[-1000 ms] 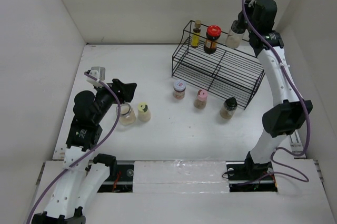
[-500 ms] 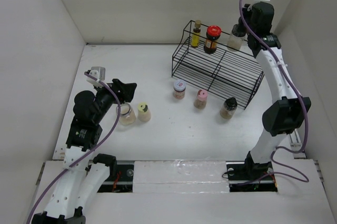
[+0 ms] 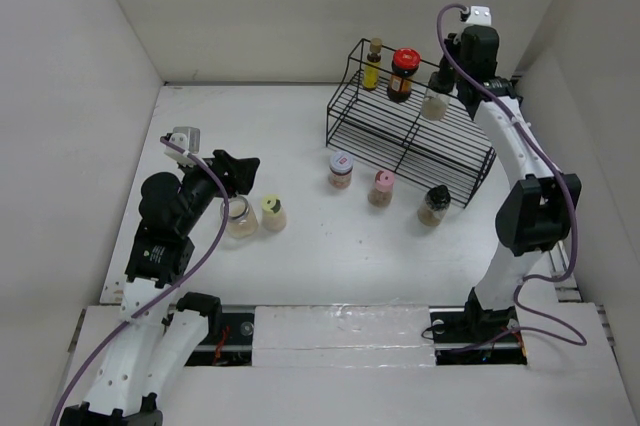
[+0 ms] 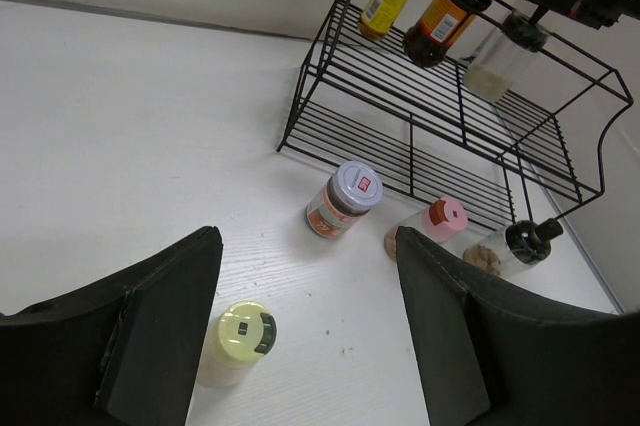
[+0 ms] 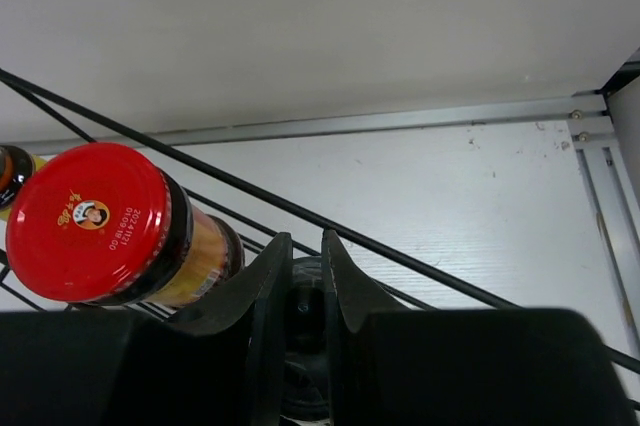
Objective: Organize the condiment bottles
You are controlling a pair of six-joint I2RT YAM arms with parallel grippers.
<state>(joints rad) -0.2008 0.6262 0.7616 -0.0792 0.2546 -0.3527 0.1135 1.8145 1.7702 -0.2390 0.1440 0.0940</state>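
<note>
My right gripper [image 3: 443, 74] is shut on the black cap of a clear bottle [image 3: 436, 100] with pale contents, holding it over the upper tier of the black wire rack [image 3: 415, 146], just right of the red-capped jar [image 3: 403, 73]. In the right wrist view the gripper [image 5: 305, 281] clamps the black cap [image 5: 305, 321] beside that red-capped jar [image 5: 95, 221]. A yellow bottle [image 3: 373, 64] stands left of the jar. My left gripper [image 4: 305, 321] is open and empty above the table.
On the table in front of the rack stand a bluish-white-capped jar [image 3: 340, 170], a pink-capped bottle [image 3: 381, 187] and a black-capped bottle [image 3: 434, 205]. A clear jar [image 3: 240, 217] sits beside the pale-yellow-capped bottle [image 3: 273, 213]. White walls enclose the table.
My right arm has lowered the clear bottle beside the red-capped jar. The left arm has not moved.
</note>
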